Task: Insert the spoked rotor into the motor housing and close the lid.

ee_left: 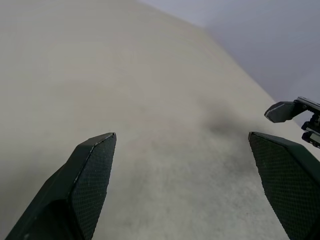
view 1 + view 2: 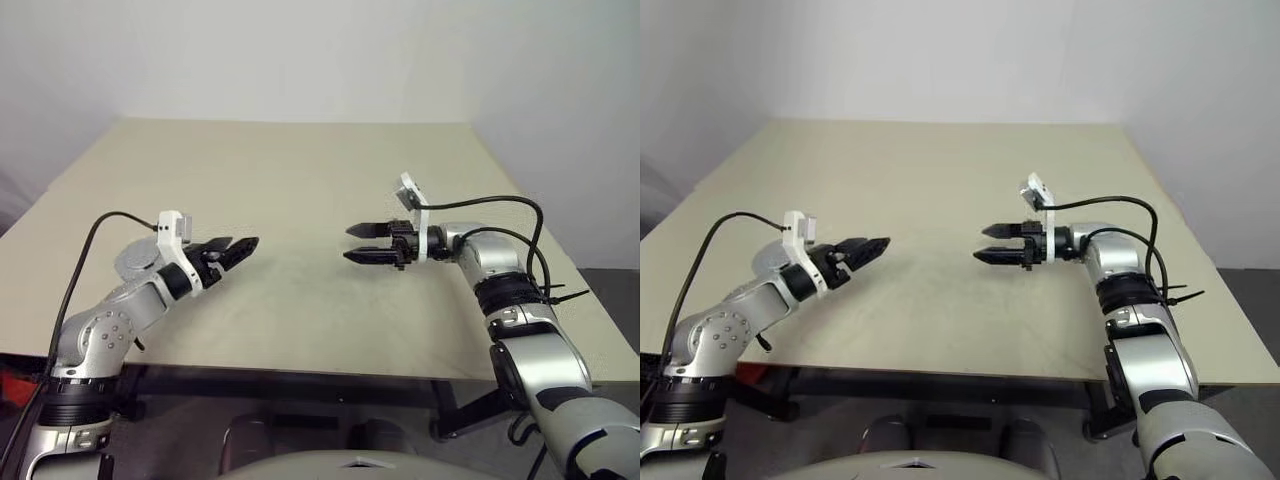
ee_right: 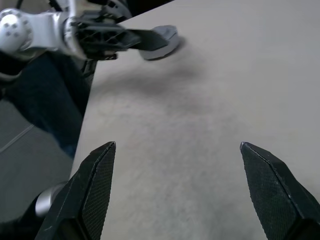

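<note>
A round grey part, likely the motor housing, is on the table behind my left gripper. My left gripper hovers above the beige table near its front left. It is open, points toward the right, and has nothing between its fingers. My right gripper hovers at the same height on the right and points left at it. Its jaws are open and empty. A gap of bare tabletop lies between the two. In the right wrist view the left gripper shows ahead, and in the left wrist view a tip of the right gripper shows.
The table's front edge runs just below both arms, with dark floor beyond it. A pale wall stands behind the far edge. Black cables loop off the right wrist and the left forearm.
</note>
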You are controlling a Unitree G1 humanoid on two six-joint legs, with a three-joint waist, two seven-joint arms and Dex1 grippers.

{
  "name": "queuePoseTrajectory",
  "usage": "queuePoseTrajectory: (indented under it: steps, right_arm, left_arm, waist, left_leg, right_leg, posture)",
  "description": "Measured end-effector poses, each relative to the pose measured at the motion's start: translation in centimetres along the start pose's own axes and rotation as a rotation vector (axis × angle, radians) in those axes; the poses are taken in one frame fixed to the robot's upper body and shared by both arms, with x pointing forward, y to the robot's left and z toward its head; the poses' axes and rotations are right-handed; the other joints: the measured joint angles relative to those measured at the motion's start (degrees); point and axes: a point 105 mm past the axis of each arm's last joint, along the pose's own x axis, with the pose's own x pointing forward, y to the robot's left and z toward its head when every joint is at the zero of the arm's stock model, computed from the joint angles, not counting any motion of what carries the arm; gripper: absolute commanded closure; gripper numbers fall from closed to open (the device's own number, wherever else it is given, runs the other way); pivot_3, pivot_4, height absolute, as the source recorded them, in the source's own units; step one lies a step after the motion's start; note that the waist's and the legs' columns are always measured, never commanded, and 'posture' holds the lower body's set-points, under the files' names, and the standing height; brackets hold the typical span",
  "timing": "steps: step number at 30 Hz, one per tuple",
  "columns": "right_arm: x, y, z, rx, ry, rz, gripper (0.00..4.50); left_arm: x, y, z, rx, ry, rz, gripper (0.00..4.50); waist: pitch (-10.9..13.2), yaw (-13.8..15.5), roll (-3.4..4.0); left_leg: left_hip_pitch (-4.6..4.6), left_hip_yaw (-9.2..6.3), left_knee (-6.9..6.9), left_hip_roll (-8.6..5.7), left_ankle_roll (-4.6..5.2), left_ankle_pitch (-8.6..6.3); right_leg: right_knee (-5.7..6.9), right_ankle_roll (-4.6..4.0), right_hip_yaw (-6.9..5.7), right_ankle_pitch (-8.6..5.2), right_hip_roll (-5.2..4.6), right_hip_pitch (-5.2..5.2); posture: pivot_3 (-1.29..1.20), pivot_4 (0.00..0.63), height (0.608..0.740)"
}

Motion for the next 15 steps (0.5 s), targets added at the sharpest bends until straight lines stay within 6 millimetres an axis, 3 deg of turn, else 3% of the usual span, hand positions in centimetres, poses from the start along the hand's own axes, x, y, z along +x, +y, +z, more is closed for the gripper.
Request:
queuePoseTrajectory:
  steps: [4, 15]
  right_arm:
    - [0.03, 0.5, -1.06, 0.005, 0.033, 0.025, 0.0]
    - [0.81, -0.05, -1.15, -0.026, 0.029, -0.023, 0.0]
  left_arm:
    - [0.04, 0.2, -0.13, 0.009, 0.011, -0.013, 0.01]
    - [0.52, -0.03, -0.25, 0.011, 0.009, -0.03, 0.01]
  waist:
    - [0.0, 0.02, 0.01]
    - [0.0, 0.0, 0.01]
  left_leg:
    - [-0.02, 0.0, 0.0, -0.01, 0.04, 0.01]
    - [-0.03, 0.0, 0.0, -0.02, 0.09, 0.0]
  right_leg:
    - [-0.01, -0.01, 0.0, 0.0, -0.01, 0.0]
    - [-0.03, -0.01, 0.0, 0.0, -0.02, -0.01]
  posture:
    - [0.0, 0.0, 0.74]
    - [0.0, 0.0, 0.74]
